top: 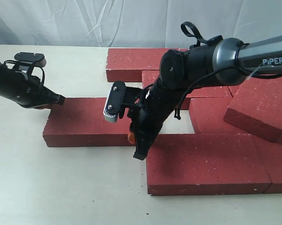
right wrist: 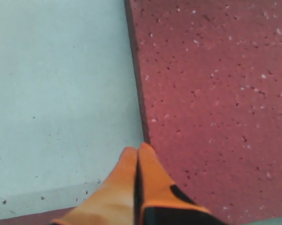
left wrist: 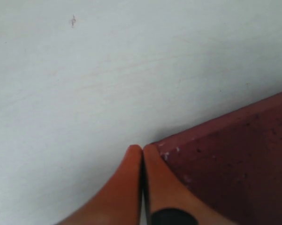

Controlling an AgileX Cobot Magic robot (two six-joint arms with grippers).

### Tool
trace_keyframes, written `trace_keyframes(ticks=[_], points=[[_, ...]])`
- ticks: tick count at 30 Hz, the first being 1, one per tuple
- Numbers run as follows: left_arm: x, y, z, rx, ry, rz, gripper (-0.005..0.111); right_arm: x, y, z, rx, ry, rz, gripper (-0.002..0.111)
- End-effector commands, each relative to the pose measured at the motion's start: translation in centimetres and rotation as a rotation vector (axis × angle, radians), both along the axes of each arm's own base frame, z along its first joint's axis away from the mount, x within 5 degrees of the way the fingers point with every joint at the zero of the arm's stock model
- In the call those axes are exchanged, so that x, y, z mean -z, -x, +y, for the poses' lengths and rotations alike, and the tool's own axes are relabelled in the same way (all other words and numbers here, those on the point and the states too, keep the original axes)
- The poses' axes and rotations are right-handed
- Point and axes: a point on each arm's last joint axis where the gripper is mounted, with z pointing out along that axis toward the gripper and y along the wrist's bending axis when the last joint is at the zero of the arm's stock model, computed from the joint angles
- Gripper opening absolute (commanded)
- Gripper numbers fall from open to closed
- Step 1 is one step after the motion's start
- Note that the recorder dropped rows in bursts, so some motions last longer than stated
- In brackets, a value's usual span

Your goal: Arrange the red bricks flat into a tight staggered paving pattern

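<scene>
Though mostly laid flat on pale table [top: 47,187], not yet drawn into one tight field: red bricks [top: 211,112], dark red, rough, flecked white, grouped at middle and right of exterior view.

- Left brick [top: 84,124]: flat, lengthwise, furthest out toward the left, right end hidden behind right arm.
- Front brick [top: 201,161]: flat, nearest the camera, joined on its right by a further brick at frame edge.
- Far brick [top: 136,61]: flat, at the back, beside a row partly covered by the arm.
- Tilted brick [top: 260,110]: propped at an angle on its neighbours at the right, not flat.
- Bare table patches showing between middle bricks and front brick.
- Left gripper [top: 60,99] [left wrist: 141,152]: orange fingertips pressed together, nothing between them, set at far left corner of left brick; touching or just beside, not certain.
- Right gripper [top: 140,153] [right wrist: 137,152]: fingertips likewise pressed together and empty, pointed down at left edge of front brick, between it and left brick.
</scene>
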Motion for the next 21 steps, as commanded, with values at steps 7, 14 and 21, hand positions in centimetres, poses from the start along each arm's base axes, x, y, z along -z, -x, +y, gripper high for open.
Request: trace_keyframes(ticks=[7, 14, 21], points=[[-0.1, 0.4, -1.1, 0.040, 0.038, 0.029, 0.000, -1.2, 0.1, -0.2, -0.008, 0.002, -0.020, -0.001], [-0.1, 0.4, -1.1, 0.035, 0.042, 0.029, 0.000, -4.8, 0.3, -1.5, 0.069, -0.027, -0.019, -0.001], [-0.2, 0.3, -1.2, 0.011, 0.062, 0.028, 0.000, -5.5, -0.5, -4.1, 0.153, -0.008, 0.029, -0.001]])
